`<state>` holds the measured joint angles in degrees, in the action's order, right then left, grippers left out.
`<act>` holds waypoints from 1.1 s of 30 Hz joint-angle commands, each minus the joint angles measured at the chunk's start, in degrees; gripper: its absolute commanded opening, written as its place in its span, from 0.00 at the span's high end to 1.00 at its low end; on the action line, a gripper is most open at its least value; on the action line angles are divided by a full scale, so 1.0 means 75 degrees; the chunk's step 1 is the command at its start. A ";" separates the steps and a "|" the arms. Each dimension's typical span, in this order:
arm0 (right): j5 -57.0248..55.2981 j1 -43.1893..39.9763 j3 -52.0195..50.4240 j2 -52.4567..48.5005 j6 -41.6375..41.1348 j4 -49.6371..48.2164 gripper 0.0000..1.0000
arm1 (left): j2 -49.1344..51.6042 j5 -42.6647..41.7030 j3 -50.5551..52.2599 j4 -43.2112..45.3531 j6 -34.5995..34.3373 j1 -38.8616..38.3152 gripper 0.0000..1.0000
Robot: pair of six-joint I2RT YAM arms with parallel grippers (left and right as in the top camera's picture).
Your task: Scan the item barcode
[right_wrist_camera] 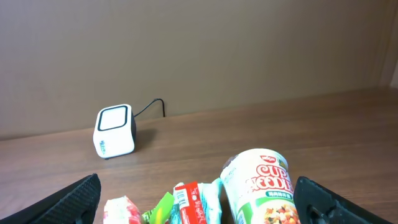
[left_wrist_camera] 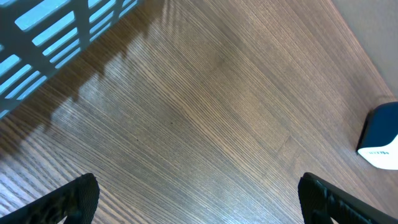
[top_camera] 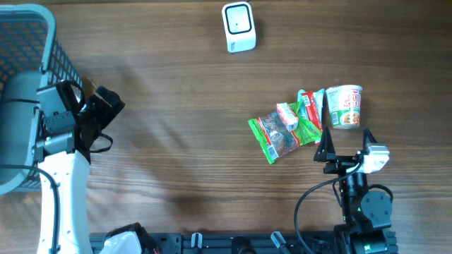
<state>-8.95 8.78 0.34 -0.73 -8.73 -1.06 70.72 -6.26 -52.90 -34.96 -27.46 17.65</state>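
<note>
My right pincer [top_camera: 346, 144] gapes wide and empty just near of the noodle cup [top_camera: 344, 106] and packets [top_camera: 282, 130] on the worktop [top_camera: 176, 106], my left pincer [top_camera: 102, 106] equally apart and empty beside the basket [top_camera: 21, 28], half cut off at the left edge, the scanner [top_camera: 238, 27] standing far back and the labels too small to read.

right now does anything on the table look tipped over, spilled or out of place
The Cup Noodles appears to lie on its side rather than upright, against a loose, overlapping heap of snack packets. Nothing looks spilled or torn. The barcode scanner stands upright, apart from the heap.
</note>
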 commanded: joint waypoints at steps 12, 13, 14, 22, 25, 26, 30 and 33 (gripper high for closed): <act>0.0152 -0.0032 -0.0006 0.0070 -0.0038 -0.0015 0.00 | 0.0044 0.0020 -0.0061 0.0000 0.0009 0.0070 0.00; 0.0152 -0.0032 -0.0006 0.0070 -0.0038 -0.0015 0.00 | 0.0044 0.0020 -0.0061 0.0000 0.0009 0.0070 0.00; 0.0152 -0.0032 -0.0006 0.0070 -0.0041 -0.0015 0.01 | 0.0044 0.0020 -0.0061 0.0000 0.0009 0.0070 0.00; 0.0152 -0.0032 -0.0006 0.0070 -0.0041 -0.0015 0.00 | 0.0044 0.0020 -0.0061 0.0000 0.0009 0.0070 0.00; 0.0152 -0.0032 -0.0006 0.0070 -0.0038 -0.0015 0.00 | 0.0044 0.0020 -0.0061 0.0000 0.0009 0.0070 0.00; 0.0152 -0.0032 -0.0006 0.0070 -0.0038 -0.0015 0.00 | 0.0044 0.0020 -0.0061 -0.0003 0.0009 0.0070 0.00; 0.0152 -0.0032 -0.0006 0.0070 -0.0038 -0.0015 0.00 | 0.0044 0.0020 -0.0061 -0.0003 0.0009 0.0070 0.00; 0.0152 -0.0032 -0.0006 0.0070 -0.0041 -0.0015 0.02 | 0.0044 0.0020 -0.0061 -0.0003 0.0009 0.0070 0.00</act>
<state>-8.95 8.78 0.34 -0.73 -8.73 -1.04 70.72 -6.26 -52.90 -34.96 -27.46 17.65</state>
